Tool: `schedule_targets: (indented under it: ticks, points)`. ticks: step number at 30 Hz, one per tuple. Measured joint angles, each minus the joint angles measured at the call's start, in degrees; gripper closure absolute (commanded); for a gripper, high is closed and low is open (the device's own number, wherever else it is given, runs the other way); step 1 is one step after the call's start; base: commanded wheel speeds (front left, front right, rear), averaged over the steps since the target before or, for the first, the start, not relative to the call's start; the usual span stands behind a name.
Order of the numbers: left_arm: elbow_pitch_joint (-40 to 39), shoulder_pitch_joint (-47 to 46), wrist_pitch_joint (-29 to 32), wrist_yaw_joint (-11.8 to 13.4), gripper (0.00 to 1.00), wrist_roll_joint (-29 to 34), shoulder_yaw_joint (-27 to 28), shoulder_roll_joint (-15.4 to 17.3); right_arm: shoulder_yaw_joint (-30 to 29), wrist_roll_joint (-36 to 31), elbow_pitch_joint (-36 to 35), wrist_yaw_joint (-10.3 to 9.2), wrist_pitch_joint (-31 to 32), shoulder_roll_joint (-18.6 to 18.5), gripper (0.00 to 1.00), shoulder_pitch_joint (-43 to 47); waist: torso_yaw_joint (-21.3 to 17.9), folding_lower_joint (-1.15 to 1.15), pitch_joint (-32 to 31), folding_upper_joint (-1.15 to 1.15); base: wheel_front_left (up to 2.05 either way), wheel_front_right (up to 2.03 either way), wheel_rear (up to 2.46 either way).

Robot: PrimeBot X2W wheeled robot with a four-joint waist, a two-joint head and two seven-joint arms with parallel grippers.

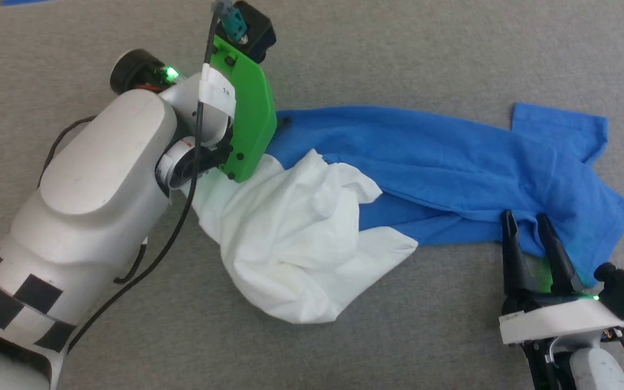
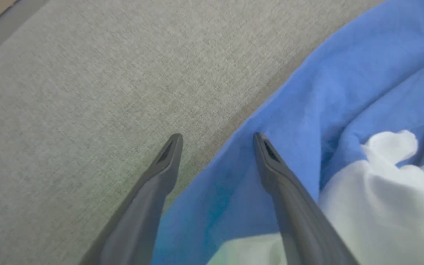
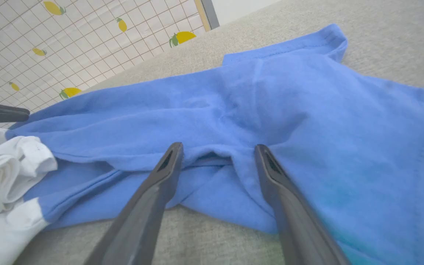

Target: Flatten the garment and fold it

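The garment (image 1: 301,244) lies crumpled on the grey surface, its white body bunched at the middle and its blue sleeves (image 1: 453,162) stretched to the right. My left arm reaches in from the left, and its green wrist plate (image 1: 247,119) hides the fingers in the head view. In the left wrist view my left gripper (image 2: 217,139) is open and straddles the edge of the blue cloth (image 2: 344,92), one finger over bare surface. My right gripper (image 1: 528,227) is open at the lower right, its tips over a blue fold (image 3: 212,158) near the sleeve's front edge.
The grey fabric-covered surface (image 1: 453,325) spreads all around the garment. In the right wrist view a white grid sheet with yellow lemons (image 3: 87,36) stands beyond the surface's far edge. A dark finger of my left gripper (image 3: 2,112) shows at that view's left.
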Motion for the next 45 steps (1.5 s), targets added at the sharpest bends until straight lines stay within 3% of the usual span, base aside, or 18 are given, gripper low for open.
schedule_targets:
  ticks: [7,8,9,22,30,40,45]
  points:
    - [2.27,-1.15,3.33,0.0,0.0,-2.72,-2.77,1.66,-0.15,0.73,-1.14,0.0,0.0,0.03,0.0,-0.99,-3.21,0.0,2.33,0.0,0.0,0.0,0.0]
    - [2.26,-1.35,3.33,0.0,0.58,-2.93,-2.99,1.85,-0.16,0.76,-1.21,0.0,-0.01,0.03,0.0,-0.99,-3.57,0.0,2.49,0.0,0.0,0.0,0.0]
    - [2.15,-1.47,3.28,0.0,1.0,-3.22,-3.08,1.9,-0.15,0.76,-1.21,0.0,0.0,0.03,0.0,-0.99,-3.82,0.0,2.57,0.0,0.0,0.0,0.0]
    - [1.43,0.68,-5.13,0.0,1.0,-10.44,-4.71,0.9,-1.63,-1.48,-0.51,-0.03,0.01,-0.01,0.0,0.26,-3.25,0.0,-2.93,0.0,0.0,0.0,0.0]
    - [-5.7,4.56,-15.24,0.0,1.0,-16.5,-4.16,1.55,-3.2,-3.67,-2.0,-0.03,1.93,-0.01,0.0,4.57,-1.17,0.0,-9.29,0.0,0.0,0.0,0.0]
    - [-19.15,13.95,-33.14,0.01,1.0,-21.91,4.48,8.17,-5.32,-4.43,-5.53,-0.04,4.85,-0.02,0.0,8.92,4.26,-0.01,-15.2,0.0,0.0,0.0,0.0]
    - [-24.39,23.82,-42.35,2.82,1.0,-23.47,10.04,12.79,-5.72,-4.54,-6.71,-0.04,6.04,-0.03,0.0,11.17,7.85,-0.01,-17.42,0.0,0.0,0.0,0.0]
